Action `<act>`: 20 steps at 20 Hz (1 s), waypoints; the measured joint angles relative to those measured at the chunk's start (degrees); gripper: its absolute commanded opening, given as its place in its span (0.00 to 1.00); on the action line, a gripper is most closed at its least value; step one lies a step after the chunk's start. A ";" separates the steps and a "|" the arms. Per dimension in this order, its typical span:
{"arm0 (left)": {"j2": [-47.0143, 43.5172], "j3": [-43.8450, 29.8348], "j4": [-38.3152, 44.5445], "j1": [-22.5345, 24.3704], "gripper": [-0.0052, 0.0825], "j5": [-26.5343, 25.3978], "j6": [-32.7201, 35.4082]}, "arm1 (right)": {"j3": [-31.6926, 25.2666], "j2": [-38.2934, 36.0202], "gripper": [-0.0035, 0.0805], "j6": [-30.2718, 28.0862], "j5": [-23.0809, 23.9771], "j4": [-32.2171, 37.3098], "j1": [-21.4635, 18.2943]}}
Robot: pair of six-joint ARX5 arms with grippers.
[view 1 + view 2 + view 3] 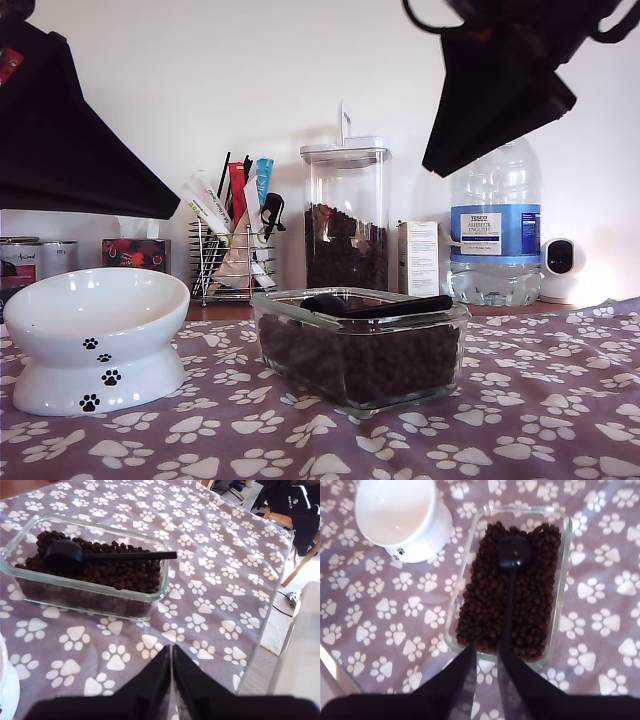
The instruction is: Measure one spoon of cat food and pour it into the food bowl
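While both arms are held above the table, setting: a purple paw-print cloth [550, 400] is spread over the table, and every task item stands on it.
Spoon: the black spoon [375, 305] [100, 556] [514, 552] is laid on top of the cat food, its round bowl turned toward the food bowl and its long handle reaching out over the dish's short rim at the far end.
Cat food: the cat food [360, 360] [120, 572] [485, 595] is held in a clear rectangular glass dish [455, 320]; more is seen in a tall lidded canister [345, 200] behind it.
Food bowl: the white food bowl [95, 335] [395, 510] is stood just beside the dish, on the exterior view's left, with nothing seen inside it.
First claw: my first gripper [171, 650] is shown with its jaws pressed together, nothing between them, above bare cloth near the dish.
Second claw: my second gripper [487, 650] is shown with its jaws slightly spread, above the handle end of the dish and gripping nothing.
Background: a water bottle [495, 230] is stood at the wall.
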 measured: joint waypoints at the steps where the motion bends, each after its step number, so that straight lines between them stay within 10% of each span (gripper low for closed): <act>1: 0.00 0.00 0.00 0.00 0.04 0.00 0.00 | 2.19 2.32 0.22 -0.02 0.02 -1.99 0.00; 20: 0.00 0.00 -0.07 0.00 0.04 -0.59 0.02 | 12.15 19.39 0.27 -4.70 11.69 -10.54 5.97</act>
